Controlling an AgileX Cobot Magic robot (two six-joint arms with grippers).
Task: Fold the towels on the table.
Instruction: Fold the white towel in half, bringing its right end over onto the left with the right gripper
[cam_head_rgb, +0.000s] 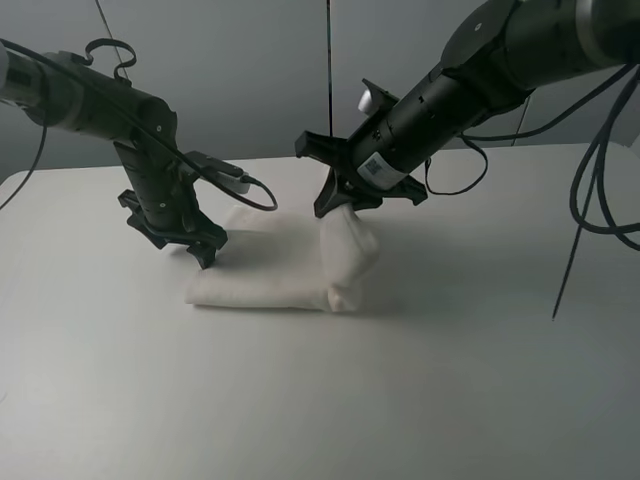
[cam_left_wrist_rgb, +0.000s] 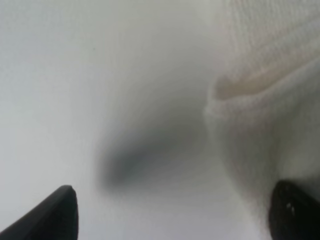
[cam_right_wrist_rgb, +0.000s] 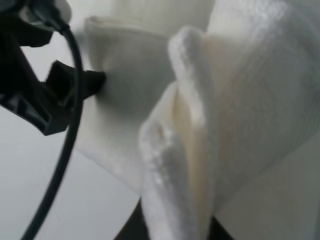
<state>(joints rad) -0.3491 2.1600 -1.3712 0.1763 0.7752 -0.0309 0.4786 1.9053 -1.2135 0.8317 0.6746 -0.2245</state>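
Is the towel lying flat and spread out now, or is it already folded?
Partly folded, not spread: the towel lies in layers on the table, and the right gripper holds one end lifted and bunched.

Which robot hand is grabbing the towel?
The right gripper: its jaws are shut on the lifted end of the towel. The left gripper has open jaws, holding nothing.

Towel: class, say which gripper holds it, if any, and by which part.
The right gripper pinches the towel by its raised right end; the left gripper is open, gripping nothing.
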